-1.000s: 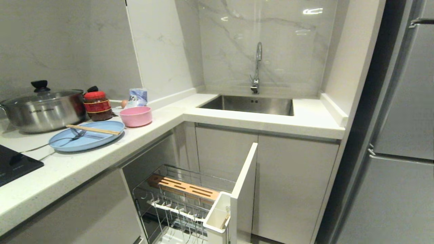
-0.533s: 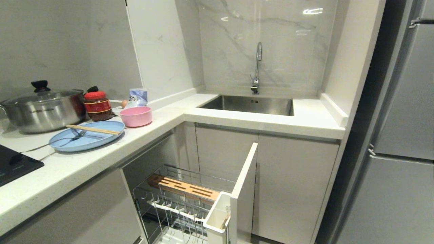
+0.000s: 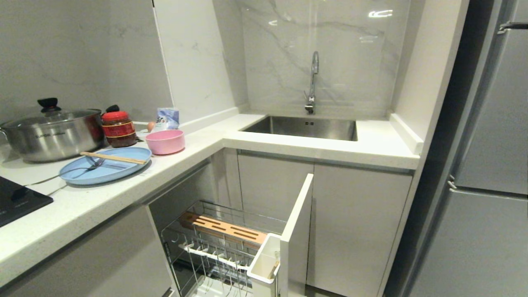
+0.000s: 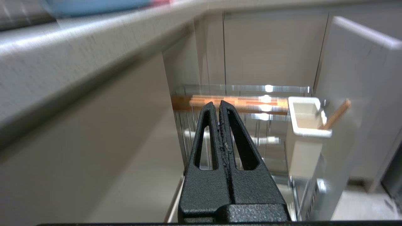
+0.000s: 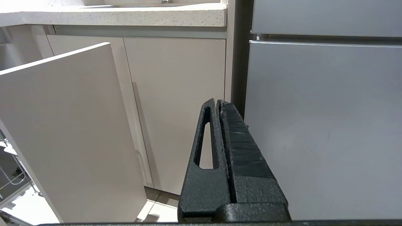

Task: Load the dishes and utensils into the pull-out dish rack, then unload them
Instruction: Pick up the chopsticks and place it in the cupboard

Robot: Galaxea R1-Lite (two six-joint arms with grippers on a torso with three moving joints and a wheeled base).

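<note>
The light-blue plate (image 3: 105,166) lies on the counter with the chopsticks (image 3: 113,158) and the fork (image 3: 88,164) resting on it. Right beside it stands the pink bowl (image 3: 165,141). Below the counter the pull-out dish rack (image 3: 194,241) is drawn out, showing its wooden strip (image 3: 222,227), white utensil cup (image 3: 264,260) and front panel (image 3: 295,231). My left gripper (image 4: 218,105) is shut and holds nothing; it sits low under the counter edge, pointing at the rack (image 4: 238,94). My right gripper (image 5: 217,102) is shut and empty, facing the cabinet door. Neither arm shows in the head view.
A steel pot (image 3: 51,134), a red-lidded jar (image 3: 119,128) and a small packet (image 3: 168,117) stand behind the dishes. A black cooktop (image 3: 16,202) is at the left, the sink (image 3: 303,127) at the back, the grey fridge (image 3: 486,165) on the right. A brown stick (image 4: 336,114) leans in the cup.
</note>
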